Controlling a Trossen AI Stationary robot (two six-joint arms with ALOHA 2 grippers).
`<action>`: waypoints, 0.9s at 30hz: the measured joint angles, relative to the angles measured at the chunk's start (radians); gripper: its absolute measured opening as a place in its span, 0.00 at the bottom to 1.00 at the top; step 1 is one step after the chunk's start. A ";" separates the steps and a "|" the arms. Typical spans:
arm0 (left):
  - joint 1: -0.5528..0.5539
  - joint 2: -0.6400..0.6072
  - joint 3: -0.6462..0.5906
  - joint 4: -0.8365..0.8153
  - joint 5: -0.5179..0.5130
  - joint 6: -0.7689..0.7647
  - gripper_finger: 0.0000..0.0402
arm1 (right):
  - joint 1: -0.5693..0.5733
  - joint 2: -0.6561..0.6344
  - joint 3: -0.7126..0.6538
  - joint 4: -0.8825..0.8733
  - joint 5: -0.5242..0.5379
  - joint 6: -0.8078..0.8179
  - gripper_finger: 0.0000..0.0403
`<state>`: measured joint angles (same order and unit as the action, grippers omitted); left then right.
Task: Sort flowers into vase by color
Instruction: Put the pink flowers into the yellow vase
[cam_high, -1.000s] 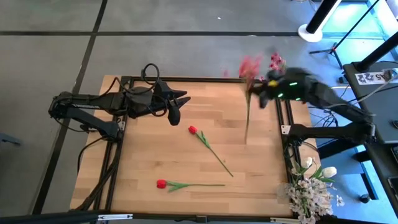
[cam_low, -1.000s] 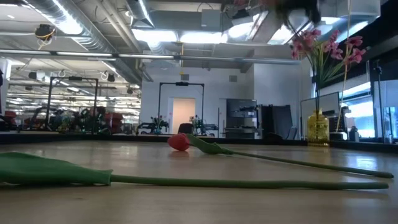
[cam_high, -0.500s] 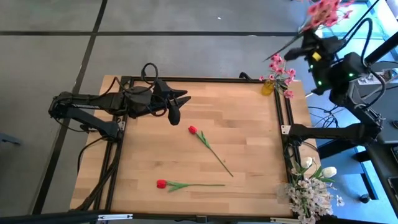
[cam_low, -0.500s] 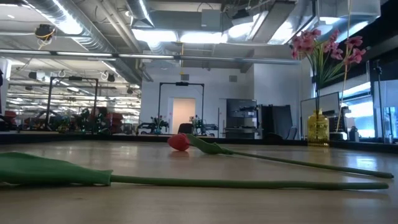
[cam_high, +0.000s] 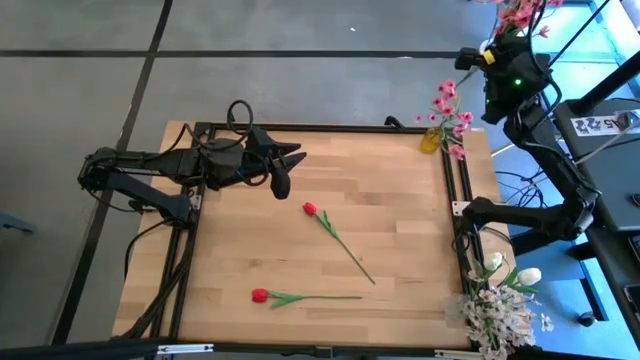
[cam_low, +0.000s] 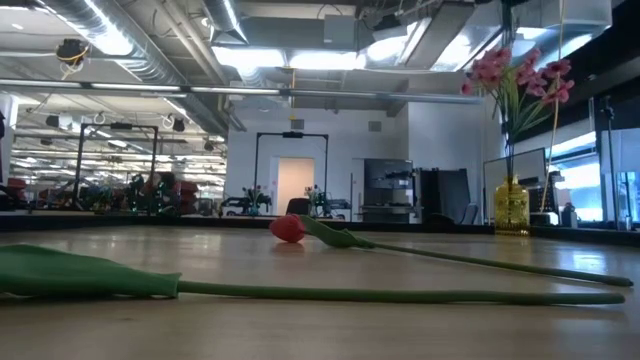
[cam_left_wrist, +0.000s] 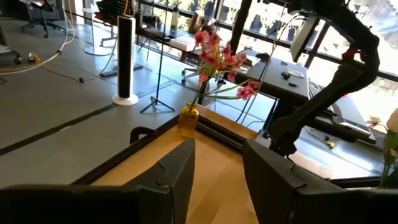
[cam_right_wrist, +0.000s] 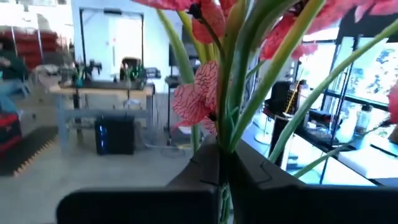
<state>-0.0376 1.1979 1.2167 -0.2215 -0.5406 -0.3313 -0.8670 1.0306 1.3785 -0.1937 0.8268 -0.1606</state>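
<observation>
Two red tulips (cam_high: 309, 209) unmoved, right end effector (cam_right_wrist: 219, 163) clamping pink spray (cam_right_wrist: 214, 25), shifted over yellow vase (cam_high: 431, 140), left end effector (cam_left_wrist: 217, 168) half-open.

Two matte black jointed arms trail looped black cables; the right arm (cam_high: 515, 85) shows green indicator lights.

Bright ceiling strip lights (cam_low: 250, 58) glare; right wrist view blurred

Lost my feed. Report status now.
Right end effector shut on pink spray, above yellow vase. Left end effector idle over table's far left. Two red tulips remain on table. Nothing obstructing.
</observation>
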 joint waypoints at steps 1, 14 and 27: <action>0.000 0.000 0.000 0.000 -0.001 0.000 0.33 | 0.000 -0.002 0.000 -0.022 0.000 0.004 0.02; 0.000 0.000 0.000 0.000 -0.046 0.024 0.33 | 0.003 -0.082 -0.195 0.033 -0.045 0.012 0.02; -0.002 0.000 0.000 0.000 -0.045 0.020 0.33 | 0.003 -0.124 -0.351 0.142 -0.041 -0.049 0.02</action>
<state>-0.0391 1.1979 1.2167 -0.2211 -0.5858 -0.3117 -0.8642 0.9066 1.0271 -0.0521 0.7857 -0.2096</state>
